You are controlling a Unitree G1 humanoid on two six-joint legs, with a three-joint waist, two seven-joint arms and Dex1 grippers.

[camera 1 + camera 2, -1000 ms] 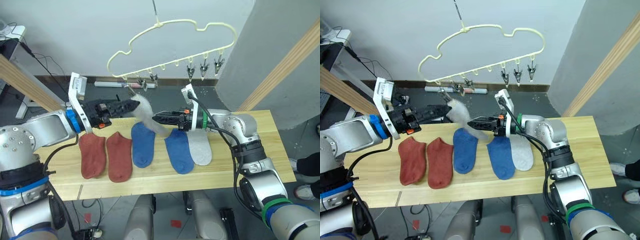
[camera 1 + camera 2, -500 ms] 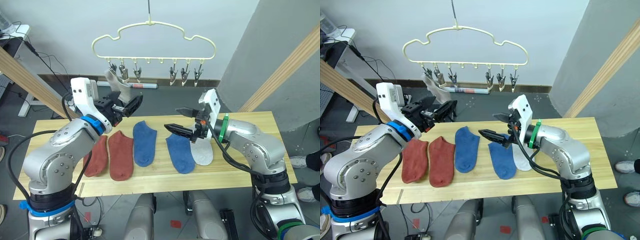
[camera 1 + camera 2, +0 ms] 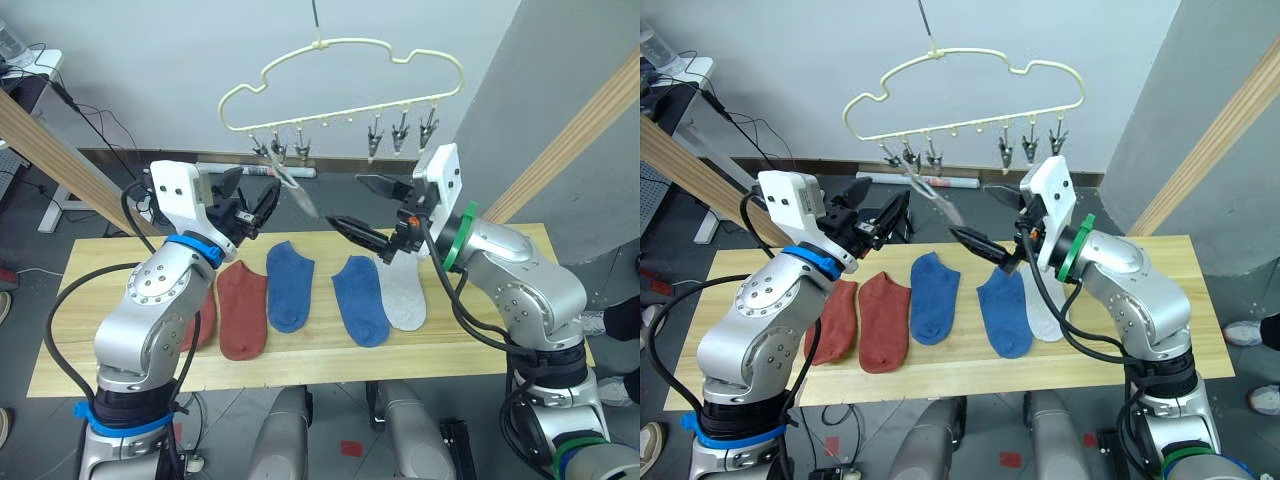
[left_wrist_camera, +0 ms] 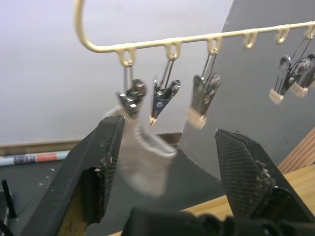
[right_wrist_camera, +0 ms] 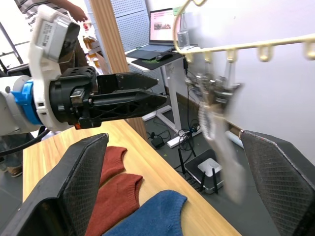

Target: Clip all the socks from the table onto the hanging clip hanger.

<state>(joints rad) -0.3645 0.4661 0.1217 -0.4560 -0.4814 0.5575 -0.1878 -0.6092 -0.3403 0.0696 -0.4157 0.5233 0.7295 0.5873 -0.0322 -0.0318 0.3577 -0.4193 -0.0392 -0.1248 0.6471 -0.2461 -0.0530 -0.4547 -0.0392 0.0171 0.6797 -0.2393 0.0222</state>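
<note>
Grey sock (image 3: pixel 297 193) clipped on clip hanger (image 3: pixel 345 72). Left gripper (image 3: pixel 250 205) and right gripper (image 3: pixel 366 205) spread wide, gripping nothing.

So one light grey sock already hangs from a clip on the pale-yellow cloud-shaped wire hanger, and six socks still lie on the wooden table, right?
Not six: five. The left eye view shows two rust-red socks, two blue socks and one light grey sock on the light-wood table. The other light grey sock does hang from a clip on the pale-yellow cloud-shaped wire hanger.
</note>
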